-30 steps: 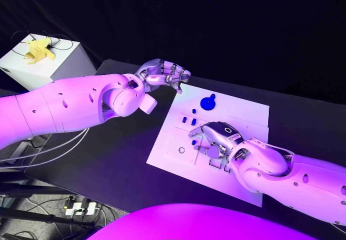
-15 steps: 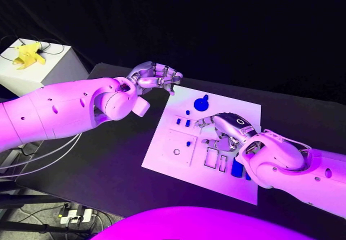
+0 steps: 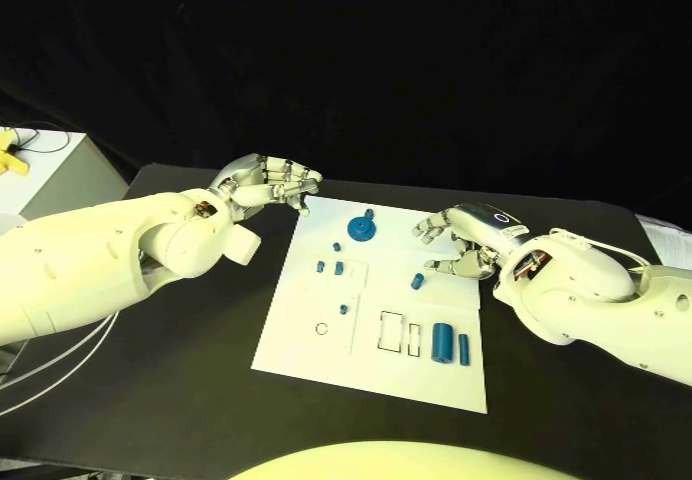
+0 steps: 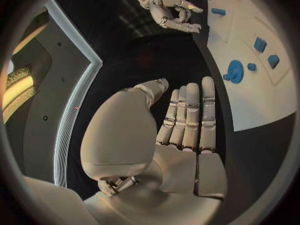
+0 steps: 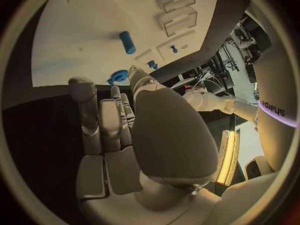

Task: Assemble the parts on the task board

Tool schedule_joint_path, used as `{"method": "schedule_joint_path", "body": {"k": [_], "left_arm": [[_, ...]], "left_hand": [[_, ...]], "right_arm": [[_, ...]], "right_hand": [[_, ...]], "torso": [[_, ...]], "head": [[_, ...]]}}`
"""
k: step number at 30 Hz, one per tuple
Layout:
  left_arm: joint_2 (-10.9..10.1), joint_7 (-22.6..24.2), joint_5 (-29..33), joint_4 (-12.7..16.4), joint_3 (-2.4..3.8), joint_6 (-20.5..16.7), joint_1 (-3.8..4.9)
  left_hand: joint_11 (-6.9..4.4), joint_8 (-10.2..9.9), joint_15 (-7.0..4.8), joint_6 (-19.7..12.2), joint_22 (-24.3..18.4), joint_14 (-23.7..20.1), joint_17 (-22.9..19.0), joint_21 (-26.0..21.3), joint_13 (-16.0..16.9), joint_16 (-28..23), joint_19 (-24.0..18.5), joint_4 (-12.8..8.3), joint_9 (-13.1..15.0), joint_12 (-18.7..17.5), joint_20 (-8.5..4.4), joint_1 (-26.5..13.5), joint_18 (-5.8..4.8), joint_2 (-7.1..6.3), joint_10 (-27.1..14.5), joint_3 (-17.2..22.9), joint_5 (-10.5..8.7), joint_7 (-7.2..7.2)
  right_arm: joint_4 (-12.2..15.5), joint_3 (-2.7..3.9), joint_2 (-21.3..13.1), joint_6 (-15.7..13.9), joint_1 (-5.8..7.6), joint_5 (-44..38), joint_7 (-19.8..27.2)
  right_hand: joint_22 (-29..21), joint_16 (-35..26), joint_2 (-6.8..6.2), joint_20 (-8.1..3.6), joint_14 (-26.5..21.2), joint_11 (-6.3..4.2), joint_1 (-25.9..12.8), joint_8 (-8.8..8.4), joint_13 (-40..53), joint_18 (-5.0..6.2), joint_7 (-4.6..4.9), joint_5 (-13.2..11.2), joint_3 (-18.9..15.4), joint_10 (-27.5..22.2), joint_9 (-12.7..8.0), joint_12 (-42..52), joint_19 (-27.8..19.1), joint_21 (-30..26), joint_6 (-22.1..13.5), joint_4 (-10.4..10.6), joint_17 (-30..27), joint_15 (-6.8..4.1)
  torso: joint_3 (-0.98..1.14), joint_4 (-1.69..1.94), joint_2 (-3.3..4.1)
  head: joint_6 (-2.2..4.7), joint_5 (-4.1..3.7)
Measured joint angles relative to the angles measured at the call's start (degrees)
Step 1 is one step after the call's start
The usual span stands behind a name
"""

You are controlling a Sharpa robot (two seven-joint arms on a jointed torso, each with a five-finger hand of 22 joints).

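The head view looks steeply down from above the worktop (image 3: 188, 390), facing the board (image 3: 296, 340) from its near edge and taking in the whole of it with both arms. The left wrist view sits close behind the left hand (image 4: 181, 135) and looks along its fingers past the board's far corner, where the gear (image 4: 235, 71) lies. The right wrist view sits close behind the right hand (image 5: 125, 135), facing the board from its opposite side. All three views share the board and the gear.

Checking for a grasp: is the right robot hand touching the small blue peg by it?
Apart. Head view: bare white board lies between the right robot hand and the peg.
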Motion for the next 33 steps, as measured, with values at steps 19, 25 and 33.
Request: {"method": "schedule_joint_path", "body": {"k": [19,25,33], "left_arm": [[0.1,-0.1,-0.1,-0.2,-0.05,0.2,-0.02],[0.0,-0.1,-0.1,-0.2,-0.06,0.2,-0.01],[0.0,-0.1,-0.1,-0.2,-0.07,0.2,-0.01]], "left_hand": [[0.0,0.0,0.0,0.0,0.0,0.0,0.0,0.0,0.0,0.0,0.0,0.0,0.0,0.0,0.0,0.2,0.0,0.22,0.0,0.0,0.0,0.0],[0.0,0.0,0.0,0.0,0.0,0.0,0.0,0.0,0.0,0.0,0.0,0.0,0.0,0.0,0.0,0.2,0.0,0.22,0.0,0.0,0.0,0.0],[0.0,0.0,0.0,0.0,0.0,0.0,0.0,0.0,0.0,0.0,0.0,0.0,0.0,0.0,0.0,0.2,0.0,0.22,0.0,0.0,0.0,0.0]], "right_arm": [[-1.6,-0.23,1.4,8.4,-0.91,-1.7,-1.0],[-1.9,-0.31,2.3,9.4,-1.38,-2.2,-1.3],[-1.9,-0.36,2.9,10.0,-1.56,-2.7,-1.5]], "right_hand": [[1.8,2.3,0.38,-0.21,0.7,-0.23,-0.8,1.56,0.2,0.0,-0.65,0.1,-1.4,0.5,0.0,0.2,1.3,3.3,2.0,0.0,2.1,-0.28],[3.8,4.2,1.07,-0.69,1.4,-0.58,-0.6,2.69,0.2,-0.01,0.27,1.3,0.4,3.2,0.0,0.9,2.4,7.2,3.9,0.0,4.0,-0.49],[5.9,5.4,1.11,-0.83,1.4,-0.64,-1.6,4.0,0.2,0.0,0.28,1.7,4.5,6.2,0.0,0.7,3.3,10.7,6.7,0.0,5.4,-0.49]], "torso": [[0.08,0.09,0.08],[0.07,0.12,0.06],[0.07,0.09,0.04]], "head": [[0.26,-5.63],[0.06,-6.44],[-0.3,-6.83]]}}
